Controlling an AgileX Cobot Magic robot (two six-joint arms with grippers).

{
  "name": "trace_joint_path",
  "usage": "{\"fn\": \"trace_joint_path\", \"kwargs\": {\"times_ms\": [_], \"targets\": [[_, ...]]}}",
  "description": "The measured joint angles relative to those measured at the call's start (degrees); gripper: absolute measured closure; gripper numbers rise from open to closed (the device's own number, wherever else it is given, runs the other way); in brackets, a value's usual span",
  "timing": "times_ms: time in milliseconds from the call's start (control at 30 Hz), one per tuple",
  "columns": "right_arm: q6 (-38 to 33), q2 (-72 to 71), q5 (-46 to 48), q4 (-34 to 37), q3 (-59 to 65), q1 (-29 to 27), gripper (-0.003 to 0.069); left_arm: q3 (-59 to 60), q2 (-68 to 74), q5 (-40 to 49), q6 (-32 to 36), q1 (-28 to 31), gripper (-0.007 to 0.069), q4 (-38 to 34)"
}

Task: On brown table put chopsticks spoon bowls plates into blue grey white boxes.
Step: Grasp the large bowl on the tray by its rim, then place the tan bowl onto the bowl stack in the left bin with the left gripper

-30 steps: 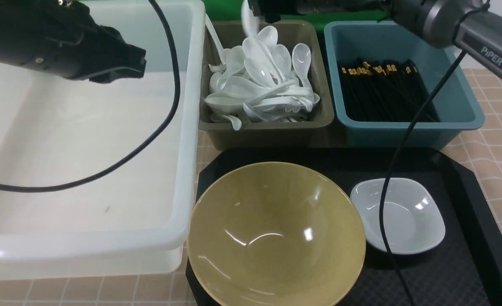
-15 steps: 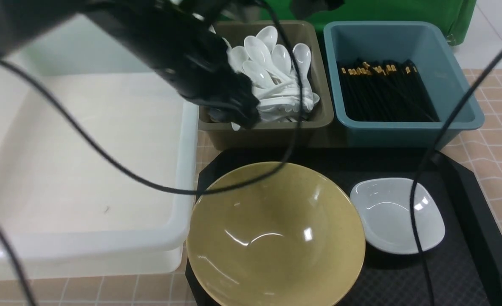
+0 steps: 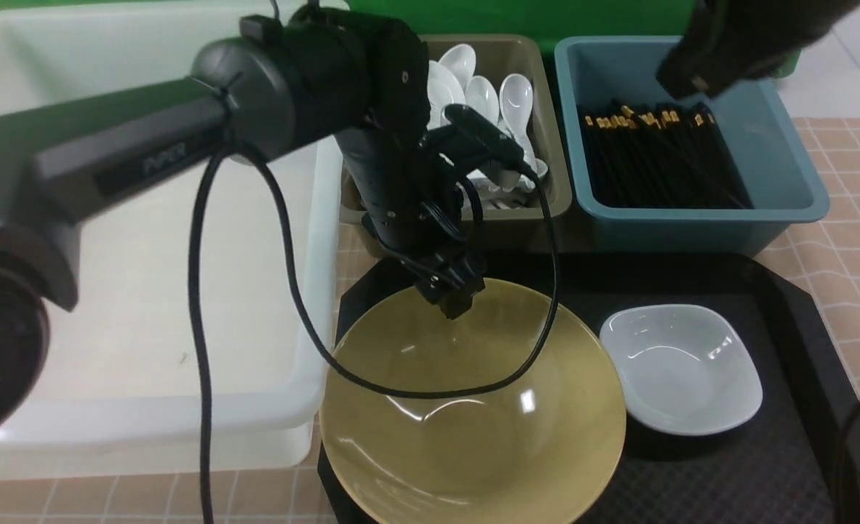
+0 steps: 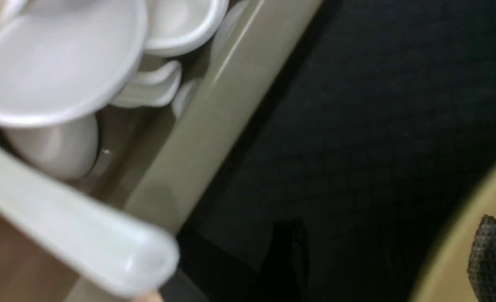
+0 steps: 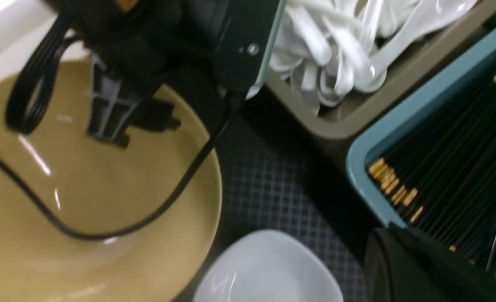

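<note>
The olive-yellow bowl [image 3: 474, 407] sits on the black tray, with the small white plate [image 3: 681, 367] to its right. My left gripper [image 3: 453, 295] points down at the bowl's far rim and is open: one finger pad [image 4: 495, 260] is over the bowl's inside, the other over the tray. My right gripper [image 3: 681, 78] is shut and empty, hanging above the blue box [image 3: 779, 160], which holds the chopsticks [image 3: 655, 153]. White spoons [image 3: 506, 94] fill the grey box [image 3: 554, 200]. The white box [image 3: 146, 291] on the left is empty.
The black tray [image 3: 786, 466] lies on the brown table [image 3: 852, 247], in front of the grey and blue boxes. The left arm's black cable [image 3: 546, 291] loops down over the bowl. The left arm crosses above the white box's right wall.
My left arm swung right from over the white box, came down to the bowl's far rim and opened. My right gripper moved from over the grey box to the blue one and shut.
</note>
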Motion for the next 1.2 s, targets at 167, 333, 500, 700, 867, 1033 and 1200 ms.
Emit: {"fn": "trace_joint_path", "kwargs": {"times_ms": [167,333,500,700,867,1033,1200], "targets": [[-0.1,-1.2,0.0,-0.4,1.9,0.0,0.0621,-0.1,2.1,1.2,0.5,0.0,0.0179,-5.2],[-0.3,-1.2,-0.1,-0.5,1.9,0.0,0.0621,-0.1,3.6,5.2,1.7,-0.1,0.0407,-6.9],[-1.7,-1.2,-0.1,-0.5,1.9,0.0,0.0621,-0.3,2.0,7.9,-1.4,0.0,0.0583,-10.4],[-1.8,-3.4,-0.1,-0.3,1.8,0.0,0.0621,0.0,-6.7,4.5,-6.1,0.3,0.0618,-7.2],[-2.5,-6.0,0.0,1.9,-0.6,1.4,0.0621,0.0,-20.3,4.9,-10.8,7.6,0.0618,-8.9],[-3.2,-6.8,0.0,2.4,-3.9,7.8,0.0621,1.0,-33.0,7.6,-11.4,20.8,0.0618,-12.0],[-4.6,-6.8,-0.3,2.9,-4.6,15.9,0.0621,14.3,-47.1,4.8,-13.3,45.5,0.0619,-11.2]]}}
